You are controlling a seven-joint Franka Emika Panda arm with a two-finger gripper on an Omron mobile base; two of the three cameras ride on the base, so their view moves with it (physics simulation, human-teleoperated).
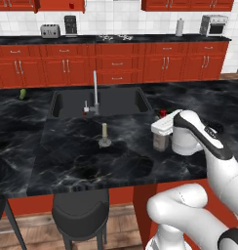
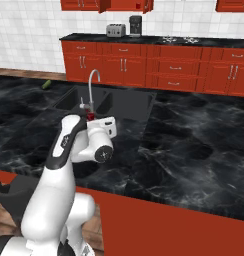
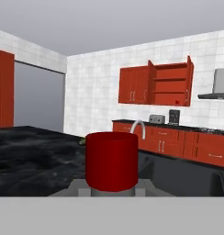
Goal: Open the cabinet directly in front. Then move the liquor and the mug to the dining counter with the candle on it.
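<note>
Liquor bottle in the grip, low over the dining counter.
Gripper (image 1: 161, 141) pinched on the liquor (image 1: 161, 140): stubby brownish-grey glass, red cap, at 3 o'clock of the candle (image 1: 105, 131) on the dining counter (image 1: 67, 161). Likely rigid, slick, breakable; body grip safer than the neck. Cabinet (image 3: 171, 85) open; mug (image 3: 177, 102) on its shelf.

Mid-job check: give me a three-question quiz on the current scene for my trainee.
1. True or false: the cabinet doors are shut.
2. The gripper holds: A the mug, B the liquor, C the candle.
3. Fill in: the candle stands on the dining counter; the mug sits in the ___.
Key: 1 false; 2 B; 3 cabinet.
</note>
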